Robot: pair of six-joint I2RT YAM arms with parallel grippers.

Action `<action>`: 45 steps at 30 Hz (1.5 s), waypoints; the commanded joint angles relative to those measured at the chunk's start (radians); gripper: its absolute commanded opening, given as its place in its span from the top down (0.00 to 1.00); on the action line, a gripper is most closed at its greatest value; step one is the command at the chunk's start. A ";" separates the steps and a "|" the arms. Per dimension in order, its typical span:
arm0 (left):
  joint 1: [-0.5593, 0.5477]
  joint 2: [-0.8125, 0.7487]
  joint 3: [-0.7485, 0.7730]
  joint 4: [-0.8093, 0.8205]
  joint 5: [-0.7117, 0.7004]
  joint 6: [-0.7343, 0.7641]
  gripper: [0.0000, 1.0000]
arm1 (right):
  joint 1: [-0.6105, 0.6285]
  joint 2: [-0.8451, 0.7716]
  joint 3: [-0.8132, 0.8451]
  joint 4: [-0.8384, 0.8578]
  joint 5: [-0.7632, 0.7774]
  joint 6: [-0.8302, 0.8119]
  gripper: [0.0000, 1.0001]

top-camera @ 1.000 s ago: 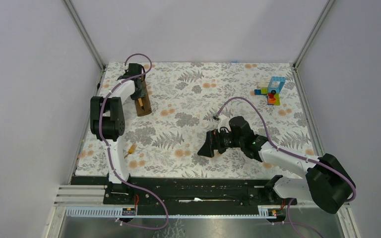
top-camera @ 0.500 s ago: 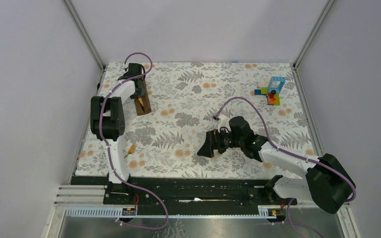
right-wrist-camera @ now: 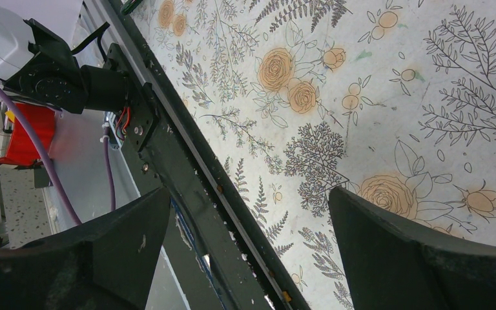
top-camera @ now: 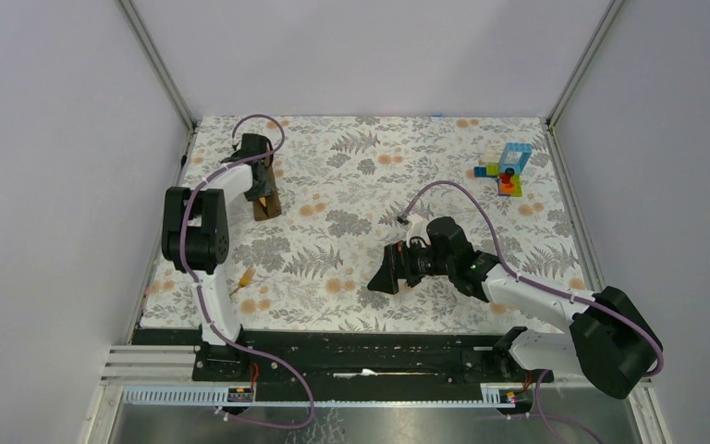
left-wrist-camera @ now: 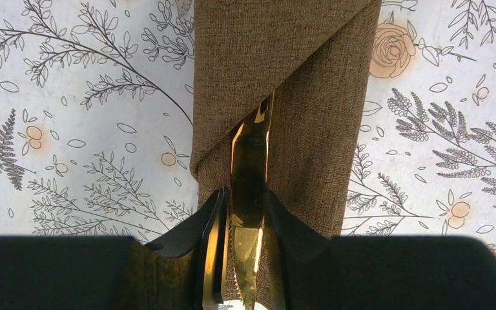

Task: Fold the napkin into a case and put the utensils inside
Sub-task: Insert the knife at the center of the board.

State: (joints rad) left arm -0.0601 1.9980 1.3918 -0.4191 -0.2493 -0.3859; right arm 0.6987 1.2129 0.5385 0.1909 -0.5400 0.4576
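**Bench with a floral cover and three things on it**

A grey-and-orange floral cloth (top-camera: 333,264) covers the bench (top-camera: 379,185). The folded brown napkin (top-camera: 266,200) lies near the far left corner. One yellow utensil (top-camera: 244,277) lies by the left edge, toward the near side. A small stack of toy blocks (top-camera: 507,170) stands near the far right corner.

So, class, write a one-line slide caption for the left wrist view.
Left end effector straddles a golden utensil, its far end tucked under the folded brown napkin.
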 commanded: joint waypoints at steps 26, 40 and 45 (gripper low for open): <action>-0.035 -0.102 -0.041 -0.005 -0.056 -0.069 0.73 | -0.007 -0.018 0.000 0.012 0.000 0.004 0.00; -0.034 -0.039 -0.051 0.005 -0.053 -0.070 0.68 | -0.007 -0.026 -0.004 0.007 0.003 0.001 0.00; -0.033 -0.022 -0.050 0.007 -0.055 -0.071 0.66 | -0.007 -0.024 -0.004 0.008 0.002 0.002 0.00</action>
State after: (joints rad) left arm -0.0959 1.9629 1.3384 -0.4324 -0.2897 -0.4461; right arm 0.6987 1.2129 0.5369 0.1913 -0.5404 0.4583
